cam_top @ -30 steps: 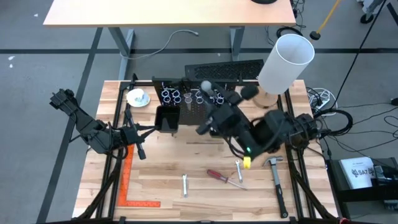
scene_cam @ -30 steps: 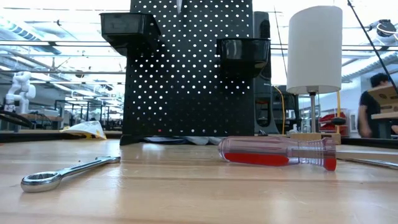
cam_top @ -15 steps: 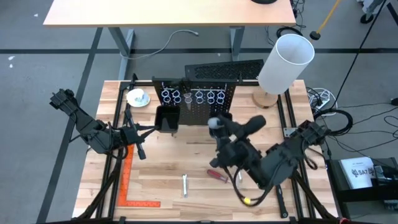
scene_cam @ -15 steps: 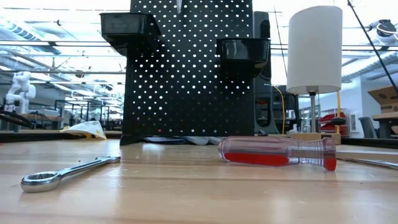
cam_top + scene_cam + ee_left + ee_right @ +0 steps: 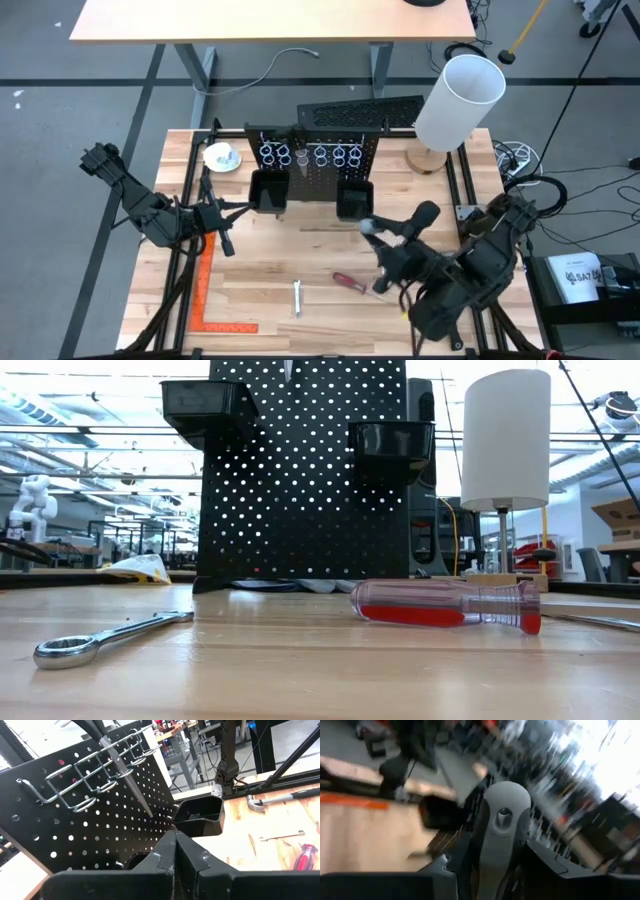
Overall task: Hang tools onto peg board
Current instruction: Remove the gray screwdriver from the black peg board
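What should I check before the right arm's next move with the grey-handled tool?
1. Right gripper clamps the grey-handled tool: ok.
2. Silvery wire ring holders on the black perforated peg board have empty rings: ok.
3. Left gripper shut, parked at the table's left: ok.
4. Tool's working end direction: cannot tell.
5. Red-handled screwdriver and silver wrench hung: not ok, both lie on the wooden table.

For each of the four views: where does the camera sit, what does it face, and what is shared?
High: overhead, looking down; both arms, peg board.
Low: table height, facing the board; no arm; red screwdriver shared with high.
Left wrist: faces the board's rings, scissors; left gripper shut.
Right wrist: blurred; right gripper holds a grey handle.
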Controlling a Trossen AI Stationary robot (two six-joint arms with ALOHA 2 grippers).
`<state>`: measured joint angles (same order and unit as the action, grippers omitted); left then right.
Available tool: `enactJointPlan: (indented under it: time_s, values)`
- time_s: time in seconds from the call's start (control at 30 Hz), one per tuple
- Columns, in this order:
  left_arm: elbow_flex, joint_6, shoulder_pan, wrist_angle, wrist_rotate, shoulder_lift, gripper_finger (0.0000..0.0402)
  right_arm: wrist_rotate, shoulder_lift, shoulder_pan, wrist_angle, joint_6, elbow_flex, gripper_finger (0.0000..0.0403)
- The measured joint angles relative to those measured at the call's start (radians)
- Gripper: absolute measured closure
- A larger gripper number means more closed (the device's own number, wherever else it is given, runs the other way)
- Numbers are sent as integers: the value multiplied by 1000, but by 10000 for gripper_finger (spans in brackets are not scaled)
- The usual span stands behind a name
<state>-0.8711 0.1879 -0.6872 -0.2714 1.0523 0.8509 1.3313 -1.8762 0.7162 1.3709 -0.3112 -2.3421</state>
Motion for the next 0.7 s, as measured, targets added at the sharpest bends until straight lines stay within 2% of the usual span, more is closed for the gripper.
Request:
enactJointPlan:
  time_s: [0.07, 0.1, 0.17, 0.23, 0.37, 0.47, 0.7]
  values:
    - [0, 0, 0, 0, 0, 0, 393, -63, 3, -1, 197, -277, 2, 277]
    - [0, 0, 0, 0, 0, 0, 393, -91, 7, -8, 190, -337, 25, 277]
    - [0, 0, 0, 0, 0, 0, 393, -178, 30, -15, 126, -266, 90, 277]
    - [0, 0, 4, 0, 0, 0, 393, -245, 34, -27, 83, -265, 125, 277]
    - [1, -1, 20, -1, 0, 0, 393, -352, 39, -60, 170, -425, 189, 277]
    - [1, -21, 33, -6, 0, 5, 393, -439, 37, -82, 168, -491, 253, 277]
    - [1, -26, 50, -11, 0, 16, 393, -712, 37, -156, -43, -493, 410, 277]
